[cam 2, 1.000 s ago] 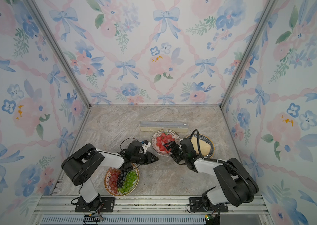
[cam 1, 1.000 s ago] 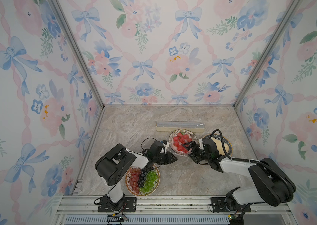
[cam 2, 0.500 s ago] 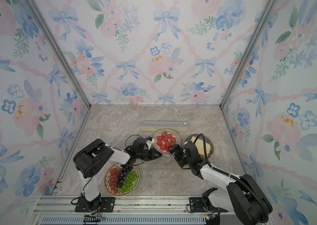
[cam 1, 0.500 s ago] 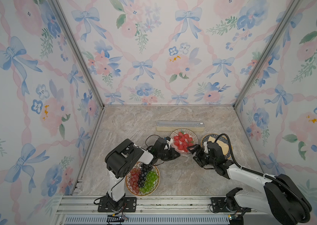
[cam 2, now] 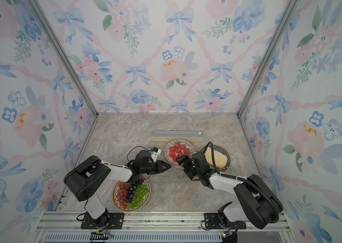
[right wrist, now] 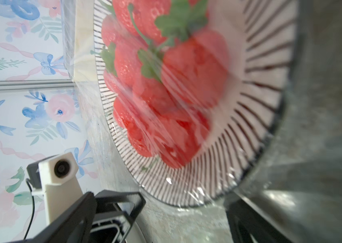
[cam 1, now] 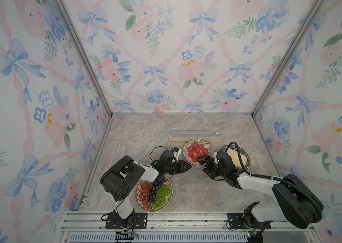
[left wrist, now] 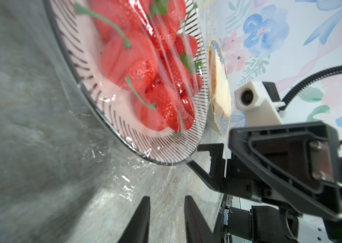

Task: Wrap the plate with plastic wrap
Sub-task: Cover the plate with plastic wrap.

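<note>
1. Plastic wrap (left wrist: 172, 69), a thin clear glossy film, is stretched over the red strawberries (cam 1: 196, 150) on the round white plate with a dark-striped rim (cam 1: 209, 145), at mid-table.
2. Its taut creases are seen running from the box side to the near rim, where a crinkled loose edge is spread on the grey marbled table (cam 1: 145, 134).
3. The long narrow cream box with a grey top (cam 1: 194, 134) is laid just behind the plate, its long axis parallel to the back wall and its white slider (cam 1: 217, 133) at the right end.
4. The left gripper (cam 1: 188, 166) is held low just beside the plate's near-left rim, its fingers (left wrist: 145, 210) parted a little, with nothing gripped.
5. The right gripper (cam 1: 201, 164) is placed at the near rim, jaws spread wide, with nothing gripped.
6. A gold-rimmed plate of grapes (cam 1: 142, 205) is set by the left arm, and a dark-rimmed plate (cam 1: 248, 161) bearing a pale yellow block (cam 2: 220, 158) is set under the right arm.
</note>
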You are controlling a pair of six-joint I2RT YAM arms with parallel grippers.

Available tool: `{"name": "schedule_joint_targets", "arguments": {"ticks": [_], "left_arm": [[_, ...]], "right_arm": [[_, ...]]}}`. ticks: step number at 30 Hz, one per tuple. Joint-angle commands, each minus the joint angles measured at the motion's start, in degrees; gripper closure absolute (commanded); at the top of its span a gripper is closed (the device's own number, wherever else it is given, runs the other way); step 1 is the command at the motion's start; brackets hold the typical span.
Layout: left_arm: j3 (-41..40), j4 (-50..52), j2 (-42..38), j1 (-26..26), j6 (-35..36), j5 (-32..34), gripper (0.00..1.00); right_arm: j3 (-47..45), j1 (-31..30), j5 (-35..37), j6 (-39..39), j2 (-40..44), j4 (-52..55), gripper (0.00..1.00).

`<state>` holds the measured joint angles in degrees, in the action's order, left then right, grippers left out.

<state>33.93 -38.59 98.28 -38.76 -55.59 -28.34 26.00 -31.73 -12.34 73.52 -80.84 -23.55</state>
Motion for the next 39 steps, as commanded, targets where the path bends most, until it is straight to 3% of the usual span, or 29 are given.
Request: {"name": "schedule_joint_targets", "arguments": {"ticks": [1, 10, 14, 19, 26, 33, 39], "left_arm": [[-2.2, -0.7, -2.5, 1.2, 0.6, 1.2, 0.67], [-4.1, -0.3, -4.2, 3.8, 0.3, 1.1, 0.57], [-4.0, 0.4, -3.3, 4.0, 0.0, 1.5, 0.47], [-1.9, 0.7, 1.2, 3.4, -0.7, -0.2, 0.44], [3.6, 0.8, 6.2, 0.7, -0.1, -1.7, 0.42], [10.0, 0.8, 10.2, -1.8, 0.7, -2.6, 0.41], [11.9, 0.7, 12.1, -1.9, 1.4, -2.5, 0.40]], "right_arm": [[2.0, -0.2, 1.3, 0.3, -3.1, -7.1, 0.03], [0.7, -0.4, 4.1, 1.5, -5.9, -9.4, 0.03], [-3.2, -1.2, 3.9, 4.2, -2.5, -4.3, 0.03], [-4.2, -1.6, 5.6, 2.0, 7.4, 11.5, 0.03], [-3.7, 5.9, 3.6, -5.2, 14.3, 20.0, 0.03], [-1.7, 13.3, 0.1, -12.3, 12.3, 19.0, 0.03], [-0.1, 13.7, -1.9, -12.1, 8.0, 13.4, 0.03]]}}
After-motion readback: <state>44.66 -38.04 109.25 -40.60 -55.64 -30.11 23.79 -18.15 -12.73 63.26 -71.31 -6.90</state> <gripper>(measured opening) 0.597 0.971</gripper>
